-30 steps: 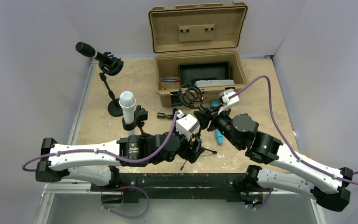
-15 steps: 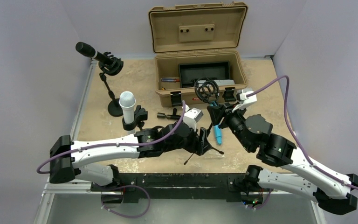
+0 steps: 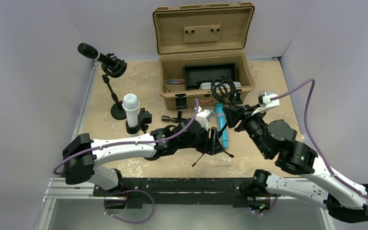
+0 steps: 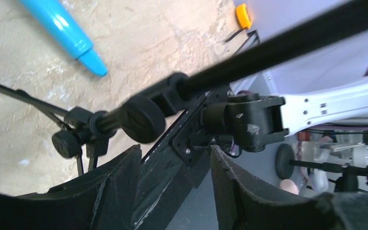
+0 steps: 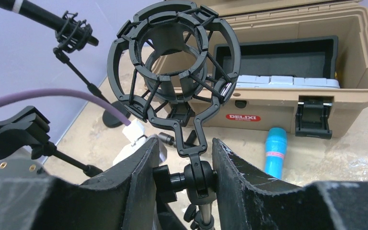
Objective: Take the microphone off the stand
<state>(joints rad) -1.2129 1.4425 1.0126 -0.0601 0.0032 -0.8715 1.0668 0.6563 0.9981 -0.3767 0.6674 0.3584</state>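
Note:
The blue microphone [image 3: 222,127] lies loose on the table, out of the stand; it also shows in the right wrist view [image 5: 274,151] and the left wrist view [image 4: 62,28]. My right gripper [image 3: 231,116] [image 5: 186,143] is shut on the swivel joint [image 5: 199,179] of the black tripod stand, just below its empty shock mount [image 3: 223,88] [image 5: 172,62]. The stand leans, with its tripod legs [image 3: 211,154] [image 4: 74,136] near the table. My left gripper [image 3: 214,140] [image 4: 175,153] is open and empty beside the stand's lower pole.
An open tan case [image 3: 203,72] stands at the back with items inside. A white-headed microphone [image 3: 131,109] in a clamp and a black microphone [image 3: 96,53] on a round-base stand are at the left. A small black part [image 3: 172,118] lies mid-table.
My right gripper has carried the stand's shock mount right and toward the case. My left arm has reached right, following the stand's base. More of the blue microphone now shows on the table.

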